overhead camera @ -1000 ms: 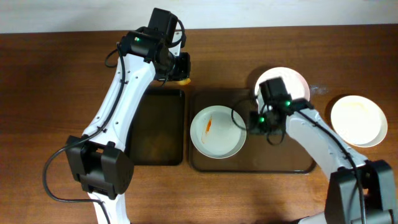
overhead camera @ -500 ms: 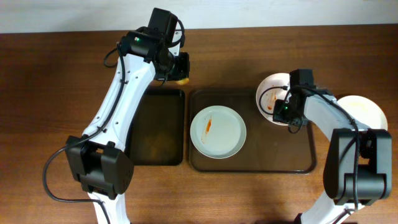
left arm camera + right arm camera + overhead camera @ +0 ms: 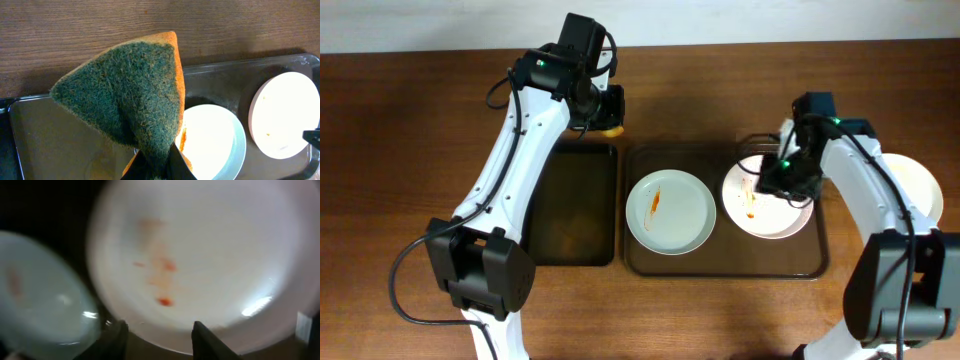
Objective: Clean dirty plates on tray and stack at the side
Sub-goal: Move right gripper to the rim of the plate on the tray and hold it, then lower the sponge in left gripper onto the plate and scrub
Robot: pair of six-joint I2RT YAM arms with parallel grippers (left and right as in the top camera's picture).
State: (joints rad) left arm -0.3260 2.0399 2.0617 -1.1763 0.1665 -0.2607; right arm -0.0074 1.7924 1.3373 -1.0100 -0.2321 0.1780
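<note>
The brown tray (image 3: 720, 262) holds two white plates. One plate (image 3: 670, 212) with an orange streak lies at its left. A second plate (image 3: 768, 205) with red sauce spots lies at its right. My right gripper (image 3: 788, 185) hovers over this second plate, open, its fingers (image 3: 162, 340) apart at the rim of the sauce-spotted plate (image 3: 200, 255). A third plate (image 3: 920, 190) lies on the table at the far right, partly hidden by the right arm. My left gripper (image 3: 608, 112) is behind the tray's left corner, shut on a green-and-orange sponge (image 3: 130, 90).
A narrower black tray (image 3: 570, 220) lies left of the brown tray. In the left wrist view the brown tray (image 3: 60, 145), the streaked plate (image 3: 210, 140) and the second plate (image 3: 282, 115) lie below the sponge. The streaked plate also shows in the right wrist view (image 3: 35, 295).
The sauce-spotted plate has come from behind the tray's far right edge down flat onto the tray's right side. The right arm swung right. The left arm has not moved.
</note>
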